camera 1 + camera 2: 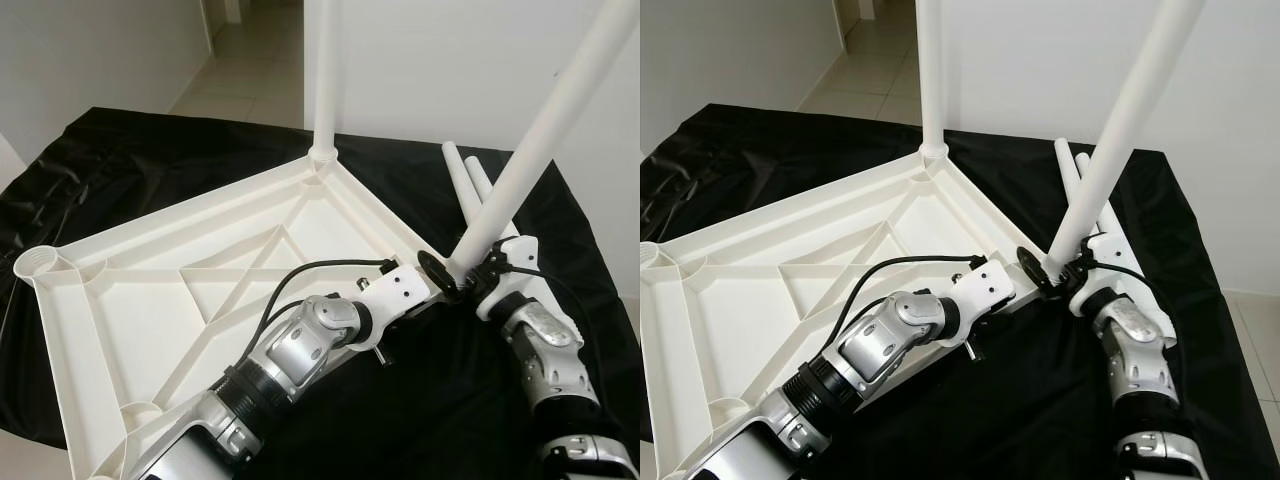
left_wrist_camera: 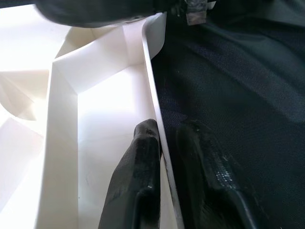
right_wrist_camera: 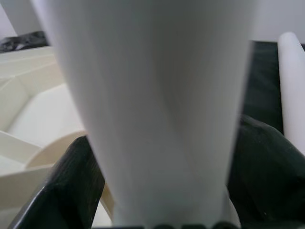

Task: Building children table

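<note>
On a black cloth [image 1: 130, 160] lies the upturned tabletop [image 1: 150, 300]. Left gripper [image 2: 164, 157] pinches its rim; right gripper [image 3: 162, 191] clasps a tilted leg [image 1: 545, 140] beside two loose legs [image 1: 465, 180].

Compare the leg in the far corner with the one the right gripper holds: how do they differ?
The far leg stands upright; the held leg leans to the right. The far leg sits in its corner socket on the tabletop; the held leg's foot is at the near corner, whether seated I cannot tell. No gripper is on the far leg; the right gripper clamps the held leg. Both are plain white tubes.
</note>
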`<state>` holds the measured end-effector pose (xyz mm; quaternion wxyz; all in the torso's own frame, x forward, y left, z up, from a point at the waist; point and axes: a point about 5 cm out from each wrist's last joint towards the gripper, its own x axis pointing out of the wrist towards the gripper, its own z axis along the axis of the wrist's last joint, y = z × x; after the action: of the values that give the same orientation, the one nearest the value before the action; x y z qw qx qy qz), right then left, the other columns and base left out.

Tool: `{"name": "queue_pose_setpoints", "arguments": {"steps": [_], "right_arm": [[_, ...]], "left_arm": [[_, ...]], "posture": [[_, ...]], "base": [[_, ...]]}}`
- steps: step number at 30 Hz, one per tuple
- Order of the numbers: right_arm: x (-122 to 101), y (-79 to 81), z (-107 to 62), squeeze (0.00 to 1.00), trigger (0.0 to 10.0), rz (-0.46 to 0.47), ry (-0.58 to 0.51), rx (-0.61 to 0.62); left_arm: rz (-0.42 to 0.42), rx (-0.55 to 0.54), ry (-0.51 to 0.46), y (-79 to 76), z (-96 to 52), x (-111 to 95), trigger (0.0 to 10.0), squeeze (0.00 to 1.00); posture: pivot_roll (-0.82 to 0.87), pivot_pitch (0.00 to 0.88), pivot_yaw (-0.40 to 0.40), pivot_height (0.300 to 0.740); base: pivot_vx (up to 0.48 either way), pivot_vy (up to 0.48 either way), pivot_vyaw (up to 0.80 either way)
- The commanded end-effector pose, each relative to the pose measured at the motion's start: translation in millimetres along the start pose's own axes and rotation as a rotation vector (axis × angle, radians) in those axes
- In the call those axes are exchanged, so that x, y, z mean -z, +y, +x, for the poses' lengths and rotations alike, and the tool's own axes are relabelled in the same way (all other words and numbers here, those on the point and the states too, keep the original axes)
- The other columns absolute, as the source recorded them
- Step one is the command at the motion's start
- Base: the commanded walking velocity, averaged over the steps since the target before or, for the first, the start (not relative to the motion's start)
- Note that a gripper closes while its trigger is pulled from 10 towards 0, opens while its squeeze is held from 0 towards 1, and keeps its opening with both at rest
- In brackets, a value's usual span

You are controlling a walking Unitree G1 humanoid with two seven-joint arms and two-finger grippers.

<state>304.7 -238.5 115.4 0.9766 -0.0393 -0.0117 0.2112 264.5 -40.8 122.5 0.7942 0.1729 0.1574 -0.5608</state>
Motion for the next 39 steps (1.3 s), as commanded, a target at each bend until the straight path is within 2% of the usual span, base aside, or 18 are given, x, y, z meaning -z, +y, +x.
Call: {"name": "queue_pose_setpoints", "arguments": {"steps": [1, 7, 8, 10, 11, 23, 24, 27, 29, 31, 34, 39], "right_arm": [[4, -0.1, -0.5, 0.00, 10.0, 0.008, 0.012, -0.016], [11, -2.9, -2.1, 0.00, 10.0, 0.023, 0.045, -0.043], [11, -2.9, -1.8, 0.00, 2.0, 0.029, 0.045, -0.048], [10, -2.5, -1.1, 0.00, 2.0, 0.043, 0.038, -0.055], [9, -1.7, -0.5, 0.00, 0.0, 0.051, 0.029, -0.063], [4, 5.2, 4.7, 0.00, 0.0, 0.045, -0.003, -0.095], [4, 7.2, 6.3, 0.00, 10.0, 0.044, -0.004, -0.087], [3, 11.8, 9.2, 0.00, 10.0, 0.054, -0.010, -0.083], [1, 23.1, 15.5, 0.00, 10.0, 0.071, -0.026, -0.069], [0, 27.8, 18.5, 0.00, 10.0, 0.082, -0.034, -0.052], [0, 33.0, 24.3, 0.00, 10.0, 0.084, -0.034, 0.011], [-3, 42.0, 35.6, 0.00, 10.0, 0.102, -0.043, 0.181]], "left_arm": [[-0.045, 0.156, 0.077, -17.6, 5.9, 19, 10.0, 0.00], [-0.052, 0.149, 0.076, -17.3, 5.2, 18, 10.0, 0.00], [-0.053, 0.148, 0.076, -17.1, 5.1, 18, 10.0, 0.00], [-0.055, 0.146, 0.076, -16.8, 5.1, 18, 10.0, 0.00], [-0.055, 0.144, 0.075, -16.7, 5.1, 18, 10.0, 0.00], [-0.057, 0.137, 0.076, -15.6, 5.6, 17, 10.0, 0.00], [-0.057, 0.137, 0.076, -15.6, 5.6, 17, 10.0, 0.00], [-0.057, 0.138, 0.076, -15.5, 5.6, 17, 10.0, 0.00], [-0.057, 0.139, 0.077, -15.3, 5.6, 16, 10.0, 0.00], [-0.057, 0.139, 0.077, -15.4, 5.7, 16, 10.0, 0.00], [-0.059, 0.138, 0.077, -15.6, 5.7, 17, 10.0, 0.00], [-0.063, 0.137, 0.076, -15.9, 5.5, 17, 10.0, 0.00]], "posture": [[-0.07, 0.000, 0.023, 0.740], [-0.06, 0.000, 0.022, 0.740], [-0.06, 0.000, 0.021, 0.740], [-0.06, 0.000, 0.021, 0.740], [-0.06, 0.000, 0.021, 0.740], [-0.06, 0.000, 0.019, 0.740], [-0.06, 0.000, 0.019, 0.740], [-0.06, 0.000, 0.017, 0.740], [-0.06, 0.003, 0.017, 0.740], [-0.06, 0.004, 0.016, 0.740], [-0.06, 0.006, 0.015, 0.740], [-0.06, 0.012, 0.014, 0.740]], "base": [[0.000, 0.000, 0.00], [0.000, 0.000, 0.00], [0.000, 0.000, 0.00], [0.000, 0.000, 0.00], [0.000, 0.000, 0.00], [0.000, 0.000, 0.00], [0.000, 0.000, 0.00], [0.000, 0.000, 0.00], [0.000, 0.000, 0.00], [0.000, 0.000, 0.00], [0.000, 0.000, 0.00], [0.000, 0.000, 0.00]]}}
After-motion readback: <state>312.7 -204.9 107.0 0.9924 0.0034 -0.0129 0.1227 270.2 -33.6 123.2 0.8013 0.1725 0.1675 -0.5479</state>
